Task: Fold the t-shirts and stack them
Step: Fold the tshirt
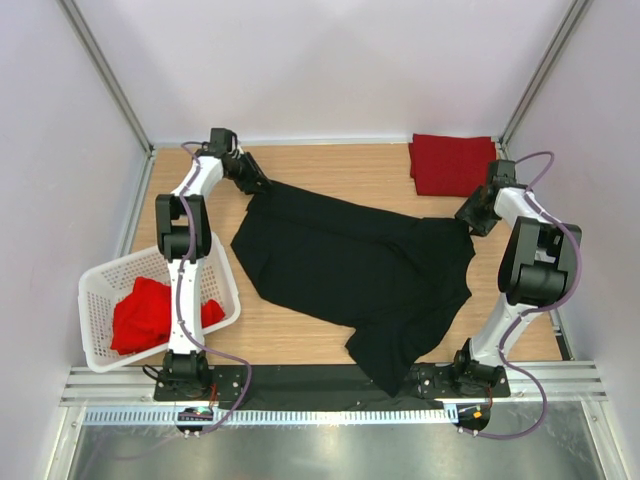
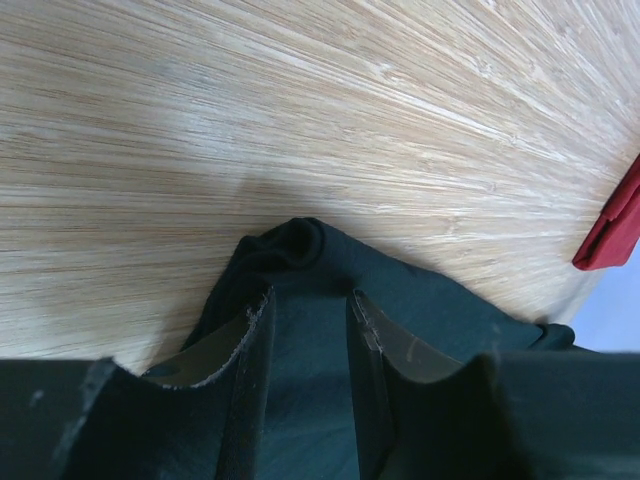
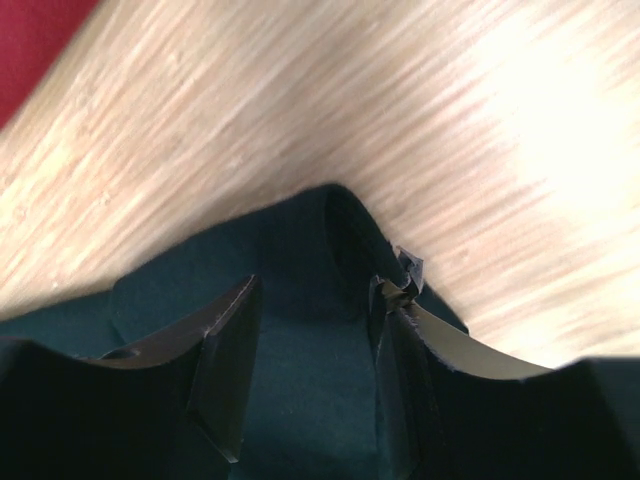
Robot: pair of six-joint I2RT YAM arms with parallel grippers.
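Note:
A black t-shirt [image 1: 360, 270] lies spread and rumpled across the middle of the table, one end drooping over the near edge. My left gripper [image 1: 262, 188] is at its far-left corner. In the left wrist view the left gripper [image 2: 311, 297] stands part shut with its fingers down astride the black cloth [image 2: 310, 250], which bunches just past the tips. My right gripper [image 1: 465, 222] is at the shirt's right corner, and it [image 3: 318, 290] is open, with black fabric [image 3: 300, 240] lying between the fingers. A folded red t-shirt [image 1: 452, 163] rests at the back right.
A white lattice basket [image 1: 100, 290] stands at the left beside the left arm, with a crumpled red t-shirt [image 1: 145, 315] inside. The folded red shirt's edge [image 2: 615, 230] shows in the left wrist view, and its corner [image 3: 30, 30] in the right wrist view. Walls enclose three sides.

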